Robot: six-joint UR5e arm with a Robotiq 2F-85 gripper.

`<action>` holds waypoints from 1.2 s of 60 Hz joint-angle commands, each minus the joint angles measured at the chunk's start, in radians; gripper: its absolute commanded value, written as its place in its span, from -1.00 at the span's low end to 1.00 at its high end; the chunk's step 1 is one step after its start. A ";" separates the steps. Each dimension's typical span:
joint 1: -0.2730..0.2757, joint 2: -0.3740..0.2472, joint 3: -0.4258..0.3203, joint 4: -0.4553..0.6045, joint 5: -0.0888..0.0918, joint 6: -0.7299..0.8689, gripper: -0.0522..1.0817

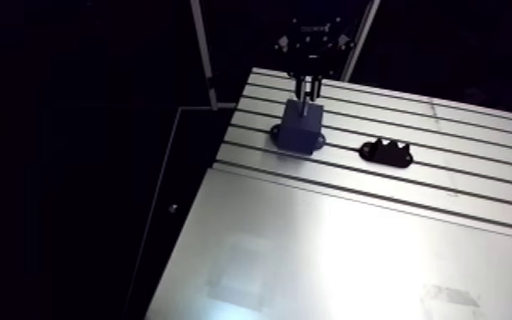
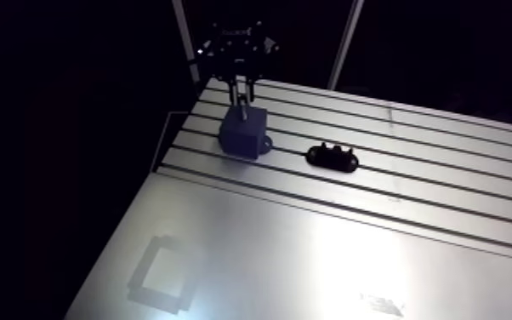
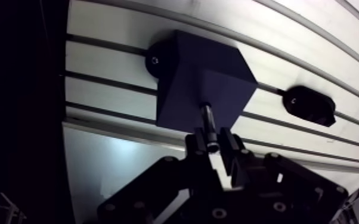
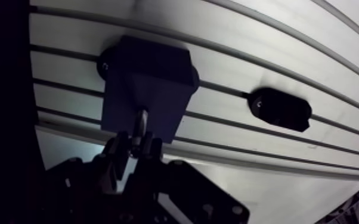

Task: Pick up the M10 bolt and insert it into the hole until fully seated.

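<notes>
A slotted aluminium table [image 1: 353, 247] fills the arm view, brightly lit against a dark surround. Its far half is ribbed with parallel grooves and its near half is a smooth plate.

Near the far left corner of the ribbed area stands a dark blue block [image 1: 300, 126], squarish, with a rounded mounting ear [image 3: 156, 59] at its base that carries a small screw. The black Robotiq gripper [image 1: 309, 85] hangs straight down over the block, just above its top.

The wrist view looks down past the gripper [image 3: 213, 142]. Its two fingers [image 3: 195, 144] are drawn in close and pinch the head end of the M10 bolt [image 3: 208, 119] between them. The bolt is a short, dark metal pin with a glint along its shank. It points away from the gripper toward the block [image 3: 200, 83], upright in the arm view. Its far tip meets the block's upper face about midway across, well in from the edges. The hole itself is hidden by the bolt, so whether the tip has gone in cannot be told. Most of the shank is visible between the fingertips and the block.

To the right of the block, apart from it on the same ribbed area, lies a low black holder [image 1: 387, 152]. It is elongated, with rounded ends and small bumps along its top in the arm view. In the wrist view it appears as a dark oval [image 3: 309, 105] beside the block, lying over one of the grooves.
</notes>
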 commanded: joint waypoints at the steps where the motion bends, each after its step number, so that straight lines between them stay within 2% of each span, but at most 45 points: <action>1: 0.000 0.000 0.000 -0.003 0.000 -0.001 0.99; 51: 0.002 0.006 0.006 -0.008 0.000 0.000 0.99; 59: 0.002 0.006 0.009 -0.024 -0.002 0.000 0.93; 60: 0.002 0.006 0.009 -0.025 -0.002 0.000 0.84; 61: 0.002 0.006 0.009 -0.025 -0.002 0.000 0.84; 62: 0.002 0.006 0.009 -0.024 -0.002 -0.001 0.72; 63: 0.002 0.006 0.009 -0.024 -0.003 -0.003 0.48; 64: 0.002 0.006 0.009 -0.024 -0.003 -0.003 0.48; 65: 0.002 0.006 0.009 -0.023 -0.003 -0.006 0.09; 66: 0.002 0.006 0.009 -0.023 -0.003 -0.006 0.09; 67: 0.002 0.006 0.011 -0.023 -0.003 -0.009 -0.38; 68: 0.002 0.006 0.011 -0.023 -0.003 -0.009 -0.38; 69: 0.002 0.006 0.011 -0.021 -0.003 -0.012 -0.75; 70: 0.002 0.006 0.011 -0.021 -0.003 -0.012 -0.75; 71: 0.002 0.005 0.011 -0.021 -0.003 -0.012 -0.88; 72: 0.002 0.005 0.011 -0.021 -0.003 -0.012 -0.88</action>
